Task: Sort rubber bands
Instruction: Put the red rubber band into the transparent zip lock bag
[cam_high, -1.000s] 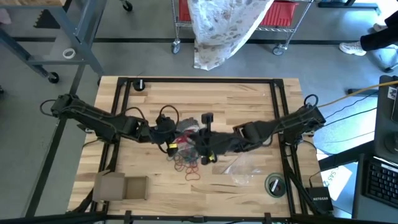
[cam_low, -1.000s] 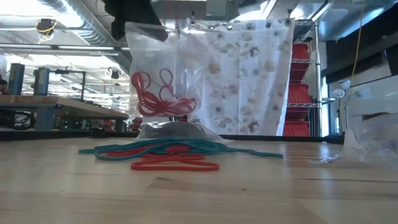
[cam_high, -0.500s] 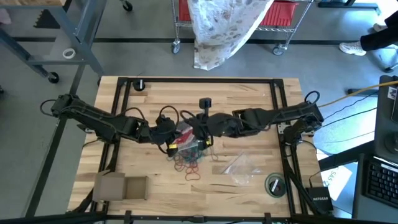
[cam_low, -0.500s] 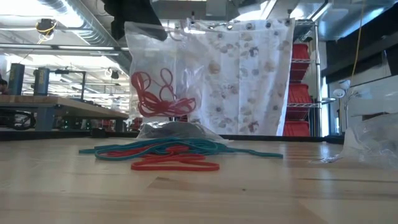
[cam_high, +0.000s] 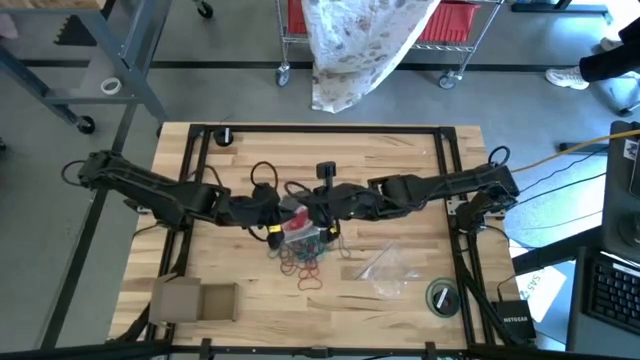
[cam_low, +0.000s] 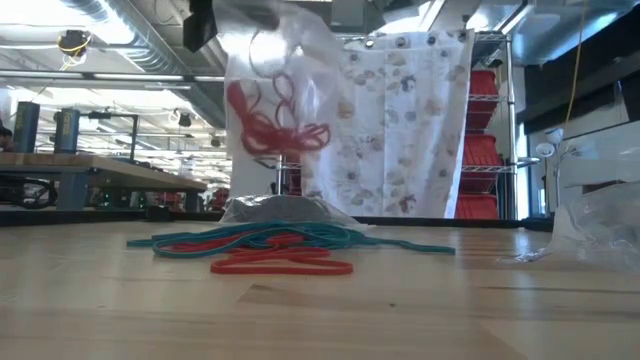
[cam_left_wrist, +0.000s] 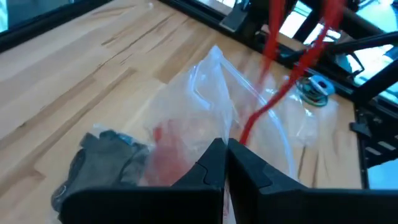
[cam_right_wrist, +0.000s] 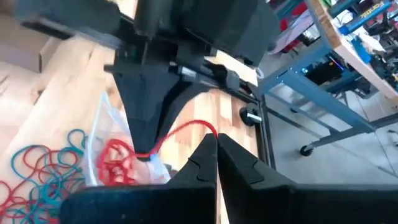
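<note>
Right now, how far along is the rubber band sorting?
Partly done. Several red bands already sit inside the clear bag, which the shut left gripper holds up. The shut right gripper pinches one red band at the bag's mouth. A loose pile of teal and red bands still lies unsorted on the table.

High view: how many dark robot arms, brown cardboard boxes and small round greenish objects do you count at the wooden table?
Dark robot arms: 2
Brown cardboard boxes: 1
Small round greenish objects: 1
Total: 4
</note>
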